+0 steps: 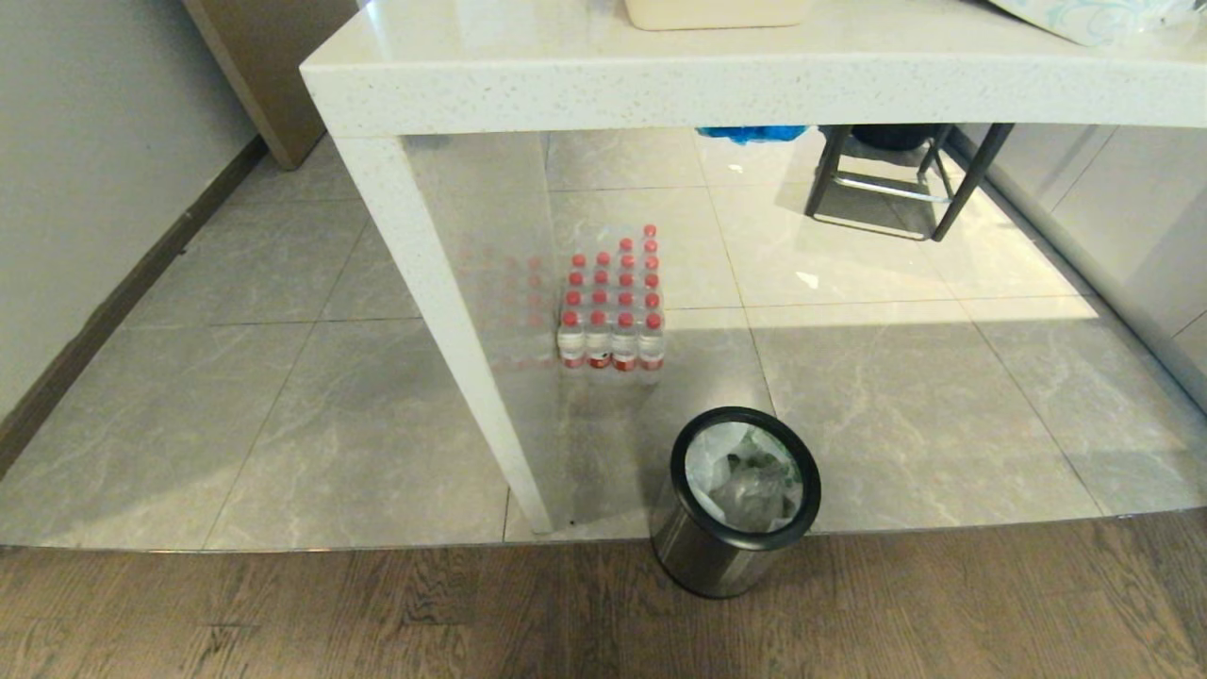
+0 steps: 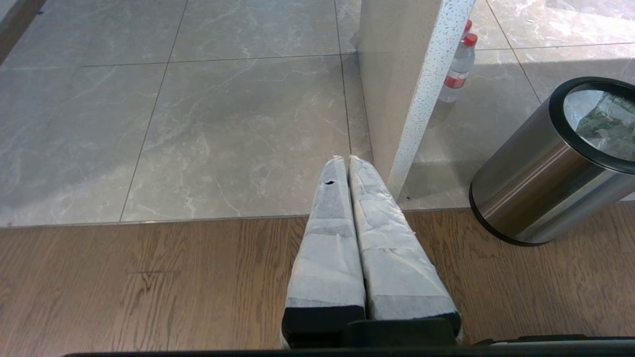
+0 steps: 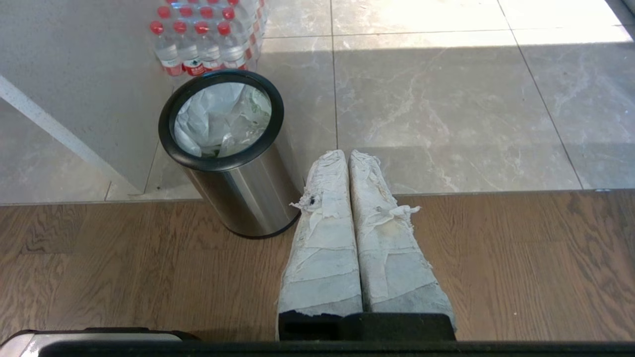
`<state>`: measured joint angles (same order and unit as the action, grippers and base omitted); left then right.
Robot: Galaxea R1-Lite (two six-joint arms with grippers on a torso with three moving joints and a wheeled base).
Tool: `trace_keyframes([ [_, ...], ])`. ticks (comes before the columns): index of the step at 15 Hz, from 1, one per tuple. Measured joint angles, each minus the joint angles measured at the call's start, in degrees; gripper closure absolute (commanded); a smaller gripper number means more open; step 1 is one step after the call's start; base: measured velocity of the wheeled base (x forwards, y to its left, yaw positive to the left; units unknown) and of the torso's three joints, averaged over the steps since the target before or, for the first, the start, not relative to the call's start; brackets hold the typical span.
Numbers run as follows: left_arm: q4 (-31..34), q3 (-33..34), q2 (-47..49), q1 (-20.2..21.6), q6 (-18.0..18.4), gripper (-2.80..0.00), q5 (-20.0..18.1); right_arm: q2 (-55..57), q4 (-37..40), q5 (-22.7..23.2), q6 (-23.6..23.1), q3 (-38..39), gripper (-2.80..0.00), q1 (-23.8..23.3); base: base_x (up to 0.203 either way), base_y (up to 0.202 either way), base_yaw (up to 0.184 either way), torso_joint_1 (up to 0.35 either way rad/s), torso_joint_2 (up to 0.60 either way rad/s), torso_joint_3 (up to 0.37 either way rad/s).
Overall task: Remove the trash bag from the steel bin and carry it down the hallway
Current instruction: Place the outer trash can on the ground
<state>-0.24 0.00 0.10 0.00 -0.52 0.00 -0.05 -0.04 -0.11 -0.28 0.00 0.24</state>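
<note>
**Bin waits at the bench leg, both pincers closed and empty**

Head view: the steel bin [image 1: 740, 505] stands upright on the floor just beside the white leg of the bench [image 1: 443, 302], straddling the line where grey tiles meet wood planks. The trash bag [image 1: 745, 476] sits inside it, crinkled white plastic lining the wall below the black rim — not yet lifted. Tucked by the leg, the bin probably stays out of the walkway yet reachable from the front. A pack of bottles [image 1: 611, 311] with red caps rests under the bench behind it, and a dark stool [image 1: 891, 179] stands farther back. Neither arm shows here.

Left wrist view: the left pincer [image 2: 346, 161] hangs above the wood planks, its padded fingers pressed together on nothing. The bin is off to one side, well apart, green print showing on the bag.

Right wrist view: the right pincer [image 3: 347, 156] is likewise closed and empty, with the bin near it — the closer arm for a reach, I judge.

The tiles [image 1: 283, 424] are glossy grey marble, sunlit in places; a pale wall with a dark baseboard [image 1: 113, 311] runs along the left.
</note>
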Motion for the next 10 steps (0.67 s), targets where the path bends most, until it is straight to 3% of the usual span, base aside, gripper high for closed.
trace_keyframes([
  [4,0.00,0.00,0.00,0.00,0.01,0.00,-0.02,0.27,3.38,0.00,0.99,-3.55,0.00,0.00,0.000,0.000,0.000,0.000,0.00,0.000],
  [7,0.01,0.00,0.00,0.00,0.01,0.00,0.00,3.67,13.17,0.57,3.58,-18.89,0.00,0.00,0.000,0.000,0.000,0.000,0.00,0.000],
  [10,0.00,0.00,0.00,0.00,0.01,0.00,0.00,14.09,24.33,3.02,5.71,-31.86,0.00,0.20,0.000,0.000,0.000,0.000,0.00,0.000],
])
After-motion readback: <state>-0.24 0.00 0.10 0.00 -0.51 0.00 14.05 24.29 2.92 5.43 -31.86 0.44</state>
